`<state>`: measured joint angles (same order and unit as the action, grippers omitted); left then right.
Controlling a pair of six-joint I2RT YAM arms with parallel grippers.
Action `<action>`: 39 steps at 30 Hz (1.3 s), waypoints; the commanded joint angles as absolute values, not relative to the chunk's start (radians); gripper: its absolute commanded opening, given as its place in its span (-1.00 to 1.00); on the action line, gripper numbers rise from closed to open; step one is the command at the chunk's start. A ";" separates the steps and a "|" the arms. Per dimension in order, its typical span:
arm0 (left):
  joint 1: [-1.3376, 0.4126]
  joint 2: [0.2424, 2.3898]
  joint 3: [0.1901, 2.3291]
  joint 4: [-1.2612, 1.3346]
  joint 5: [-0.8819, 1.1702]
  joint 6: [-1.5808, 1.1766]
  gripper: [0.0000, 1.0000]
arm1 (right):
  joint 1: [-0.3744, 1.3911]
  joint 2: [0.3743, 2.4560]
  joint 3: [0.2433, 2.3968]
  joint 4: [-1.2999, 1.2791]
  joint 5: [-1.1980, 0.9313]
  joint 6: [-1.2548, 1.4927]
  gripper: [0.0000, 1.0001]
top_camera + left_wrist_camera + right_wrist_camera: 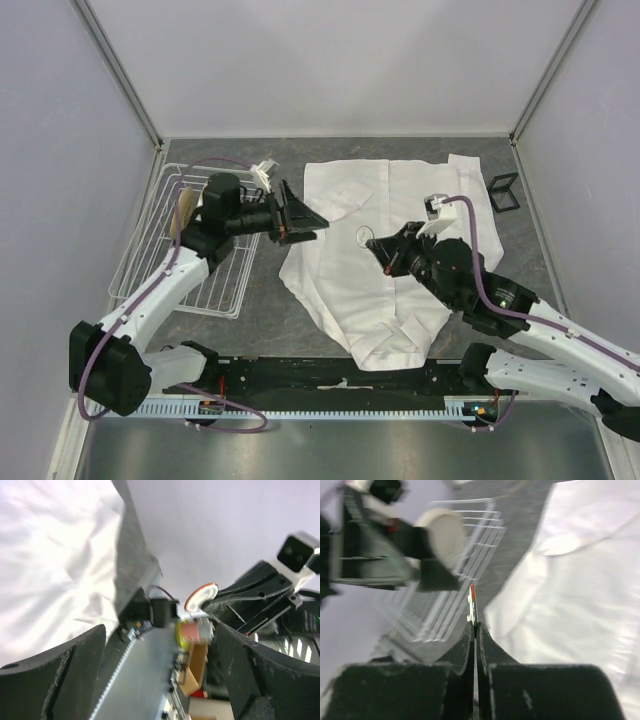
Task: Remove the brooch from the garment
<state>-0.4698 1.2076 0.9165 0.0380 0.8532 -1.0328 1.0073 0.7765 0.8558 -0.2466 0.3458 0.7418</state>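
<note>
Above the white shirt (345, 285), right gripper (474, 628) reaches toward the left arm, fingers pinched tight on the brooch (472, 603), which sits edge-on above the cloth, while left gripper (303, 216) lies level facing it, jaws wide, holding nothing.

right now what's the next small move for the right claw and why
Probably carry the brooch sideways, clear of the shirt below: the right claw is shut on its edge and the left claw stands open, apart from it.
</note>
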 commanded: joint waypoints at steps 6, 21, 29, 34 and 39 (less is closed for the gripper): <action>-0.339 1.046 0.991 -0.321 0.709 -0.669 0.95 | 0.721 1.191 1.175 -0.658 0.863 0.392 -1.00; -0.411 1.124 1.000 -0.224 0.838 -0.612 0.89 | 0.135 1.713 1.451 -0.566 0.951 0.098 -1.00; -0.561 1.170 1.014 -0.225 0.815 -0.548 0.88 | 0.000 1.899 1.567 -0.479 0.896 0.069 -1.00; -0.584 1.186 0.989 -0.206 0.830 -0.554 0.87 | -0.060 2.000 1.634 -0.465 0.888 0.064 -1.00; -0.591 1.203 0.996 -0.222 0.824 -0.535 0.86 | -0.080 2.068 1.660 -0.437 0.885 0.049 -1.00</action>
<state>-0.5854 1.1885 0.9806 -0.2379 0.8131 -0.5926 -0.0731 2.0357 1.5959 -0.4786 0.8871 0.0700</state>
